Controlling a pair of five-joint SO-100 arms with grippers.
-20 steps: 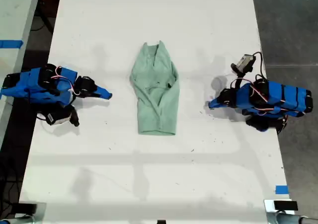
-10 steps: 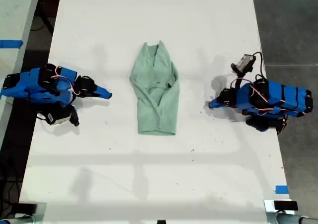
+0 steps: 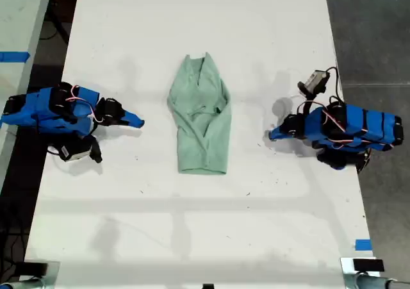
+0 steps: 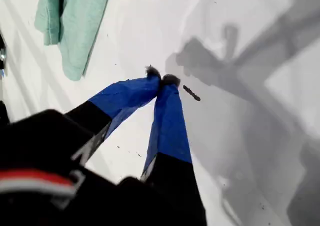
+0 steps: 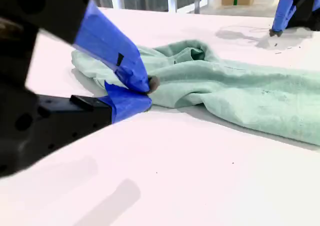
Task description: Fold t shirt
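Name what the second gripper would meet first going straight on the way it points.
Most likely the t shirt: my second gripper, jaws shut, points across bare table at its edge, though the gap is hard to judge.

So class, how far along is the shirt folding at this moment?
Done: the shirt lies as a narrow strip on the table, its sides and sleeves apparently folded in. In hand: nothing. My first gripper and my second gripper are both shut, empty and apart from the shirt. Left: probably a crosswise fold, hem towards collar, and some smoothing of the wrinkles.
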